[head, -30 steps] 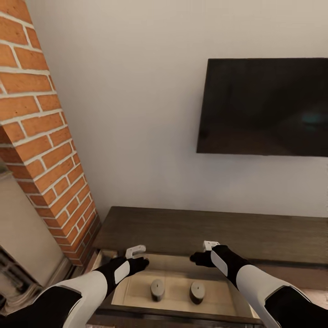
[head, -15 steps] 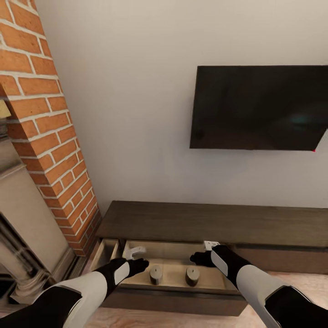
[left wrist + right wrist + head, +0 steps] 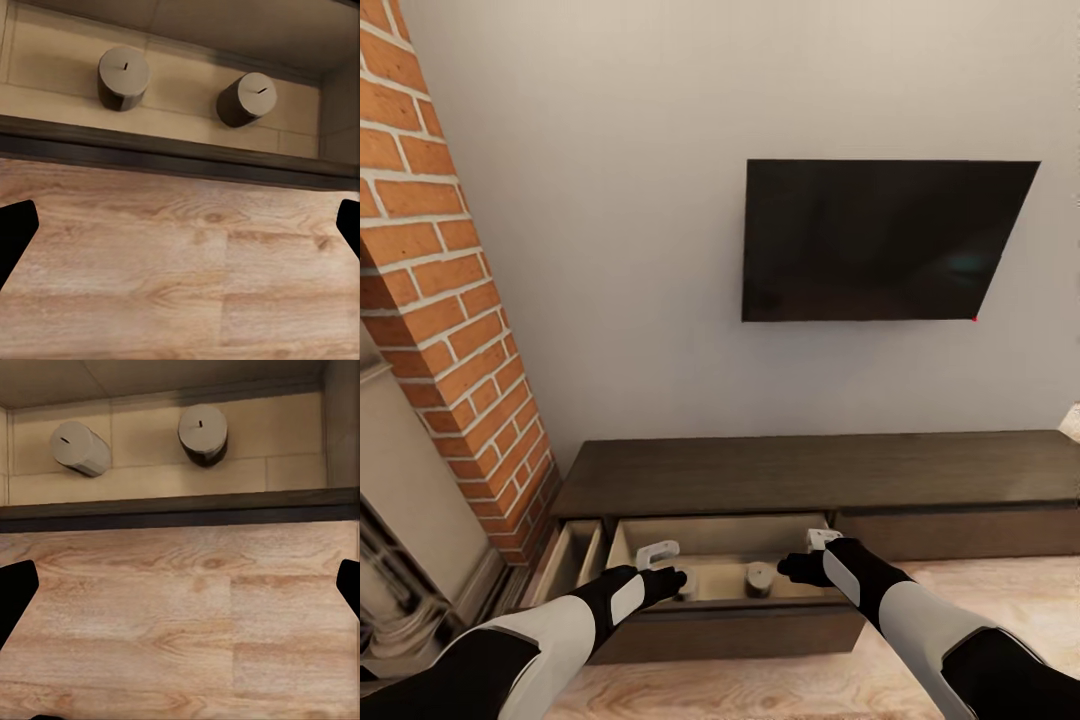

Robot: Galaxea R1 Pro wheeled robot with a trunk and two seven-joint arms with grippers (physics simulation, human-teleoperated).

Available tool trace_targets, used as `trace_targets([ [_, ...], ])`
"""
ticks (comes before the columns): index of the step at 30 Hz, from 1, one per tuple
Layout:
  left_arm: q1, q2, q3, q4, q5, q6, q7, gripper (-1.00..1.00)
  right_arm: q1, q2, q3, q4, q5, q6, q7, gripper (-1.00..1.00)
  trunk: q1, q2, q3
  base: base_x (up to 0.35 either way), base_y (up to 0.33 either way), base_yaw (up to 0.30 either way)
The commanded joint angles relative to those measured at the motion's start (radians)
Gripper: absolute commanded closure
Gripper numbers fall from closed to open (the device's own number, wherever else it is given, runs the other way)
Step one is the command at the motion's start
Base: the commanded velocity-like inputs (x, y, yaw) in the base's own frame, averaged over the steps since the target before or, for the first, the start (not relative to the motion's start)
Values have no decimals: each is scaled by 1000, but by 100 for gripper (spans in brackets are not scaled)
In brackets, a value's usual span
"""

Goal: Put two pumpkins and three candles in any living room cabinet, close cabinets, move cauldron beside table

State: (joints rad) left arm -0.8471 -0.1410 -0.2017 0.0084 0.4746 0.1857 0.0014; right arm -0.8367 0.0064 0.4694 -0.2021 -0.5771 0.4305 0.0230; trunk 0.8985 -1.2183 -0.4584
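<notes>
The long dark brown cabinet (image 3: 810,470) stands under the wall TV, with its left drawer (image 3: 720,540) pulled out. Two grey-tan candles stand upright inside it: one (image 3: 760,578) between my hands, the other (image 3: 687,586) half hidden behind my left gripper (image 3: 665,563). The left wrist view shows both candles (image 3: 122,75) (image 3: 247,97) beyond the drawer's dark front edge (image 3: 180,154), as does the right wrist view (image 3: 79,448) (image 3: 202,433). My right gripper (image 3: 805,553) is level with the left. Both are open and empty, over the plank floor just in front of the drawer, with their dark fingertips (image 3: 15,229) (image 3: 15,592) far apart.
A red brick chimney (image 3: 440,300) and a grey fireplace surround (image 3: 400,520) rise close on the left. A narrow compartment (image 3: 575,555) beside the drawer also stands open. The black TV (image 3: 880,240) hangs on the wall. Light wood floor (image 3: 980,590) runs to the right.
The whole picture has drawn back from the cabinet, so the camera moved. The cabinet and TV look smaller and more floor shows. My grippers, earlier over the drawer, now hang before its front edge.
</notes>
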Motion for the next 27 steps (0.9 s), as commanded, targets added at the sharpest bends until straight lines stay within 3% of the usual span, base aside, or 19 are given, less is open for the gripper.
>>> trace_targets([
  [1, -1, 0, -8, 1, 10, 2, 0, -100, -1, 0, 3, 0, 2, 4, 2, -100, 0, -1, 0, -22, 0, -70],
  [14, 0, -2, -8, 3, 10, 1, 0, -100, -1, 0, 4, 0, 2, 4, 3, -100, 0, -1, 1, -3, 0, -12],
  [27, 0, -2, -8, 4, 10, 1, 0, -100, -1, 1, 5, 0, 2, 4, 3, -100, 0, -1, 11, 0, 0, -119],
])
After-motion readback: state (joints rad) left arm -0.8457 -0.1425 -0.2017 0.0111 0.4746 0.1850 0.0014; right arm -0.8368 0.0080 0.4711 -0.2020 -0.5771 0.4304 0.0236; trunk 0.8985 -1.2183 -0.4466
